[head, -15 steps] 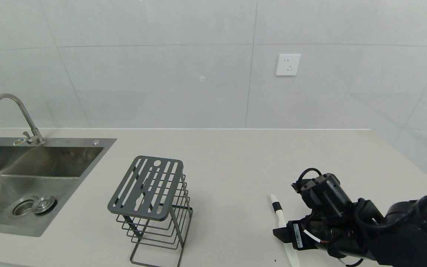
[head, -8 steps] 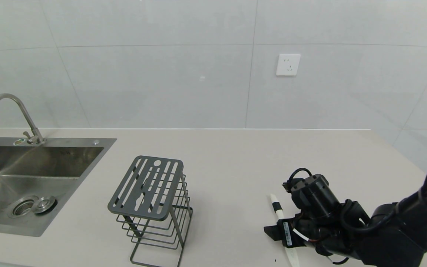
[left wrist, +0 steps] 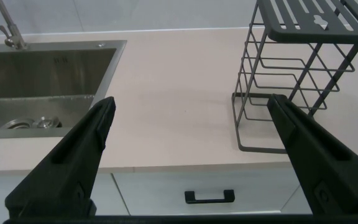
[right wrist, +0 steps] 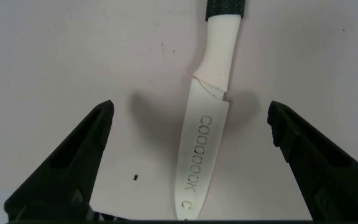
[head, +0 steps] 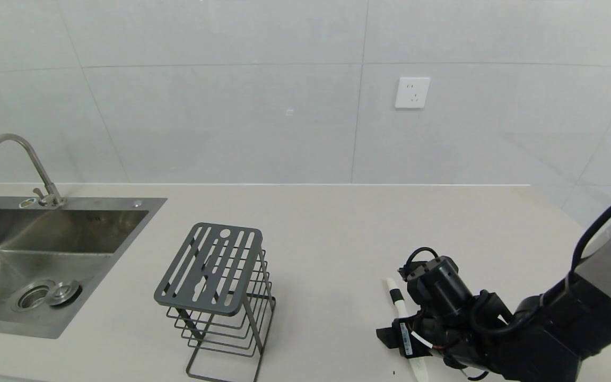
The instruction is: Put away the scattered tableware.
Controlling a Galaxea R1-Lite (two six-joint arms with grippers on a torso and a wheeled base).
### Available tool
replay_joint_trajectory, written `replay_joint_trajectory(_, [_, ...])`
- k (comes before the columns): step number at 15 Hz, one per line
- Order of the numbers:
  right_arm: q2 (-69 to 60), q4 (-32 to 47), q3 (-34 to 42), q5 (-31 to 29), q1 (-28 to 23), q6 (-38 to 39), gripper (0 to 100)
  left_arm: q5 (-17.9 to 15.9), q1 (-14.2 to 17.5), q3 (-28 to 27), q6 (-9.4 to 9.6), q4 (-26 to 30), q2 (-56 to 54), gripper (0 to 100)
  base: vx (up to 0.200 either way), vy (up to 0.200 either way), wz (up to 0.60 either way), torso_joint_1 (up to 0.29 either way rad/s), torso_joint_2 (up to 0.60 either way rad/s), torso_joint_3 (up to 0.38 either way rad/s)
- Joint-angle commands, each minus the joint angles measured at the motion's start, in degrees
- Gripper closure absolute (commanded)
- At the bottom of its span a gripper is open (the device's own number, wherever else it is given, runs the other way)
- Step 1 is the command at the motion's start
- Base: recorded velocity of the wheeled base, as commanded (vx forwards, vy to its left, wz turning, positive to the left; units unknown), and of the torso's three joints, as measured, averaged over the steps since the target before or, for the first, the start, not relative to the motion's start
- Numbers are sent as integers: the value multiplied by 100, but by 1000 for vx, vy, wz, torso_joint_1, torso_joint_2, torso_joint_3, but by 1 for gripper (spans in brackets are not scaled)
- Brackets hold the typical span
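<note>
**Item 1, knife** (right wrist: 205,143): white blade and white handle with a black band. It lies flat on the bench (head: 337,228), well to the right of the rack (head: 210,270), with its handle toward the wall. Its position is unchanged over the last second.

**Item 2, right end effector** (right wrist: 189,165): fingers spread wide, one on either side of the blade and touching nothing. Within the last second it has slid a little toward the rack, so the knife now sits about midway between the fingers. Judgement: the alignment looks finished, and descent and closing have yet to come.

**Item 3, left end effector** (left wrist: 185,155): fingers apart and holding nothing, at the bench's front edge between the sink (left wrist: 48,74) and the rack.

**Item 4, rack**: dark wire frame with a slotted top, standing upright with no tableware in it. It is the likely destination for the knife.
</note>
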Motion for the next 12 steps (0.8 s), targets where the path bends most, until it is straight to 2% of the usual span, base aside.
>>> replay_joint_trajectory(1, [13, -104, 1, 8, 16, -8, 0, 8, 0, 0, -1, -2, 7, 0, 0, 0, 0, 0, 0, 0])
replay_joint_trajectory(8, [215, -245, -43, -10, -10, -113, 0, 8, 0, 0, -1, -2, 7, 0, 0, 0, 0, 0, 0, 0])
replay_joint_trajectory(9, [215, -245, -25, -10, -19, -113, 100, 8, 0, 0, -1, -2, 7, 0, 0, 0, 0, 0, 0, 0])
replay_joint_trajectory(12, [479, -245, -8, -18, -28, -122, 100, 8, 0, 0, -1, -2, 7, 0, 0, 0, 0, 0, 0, 0])
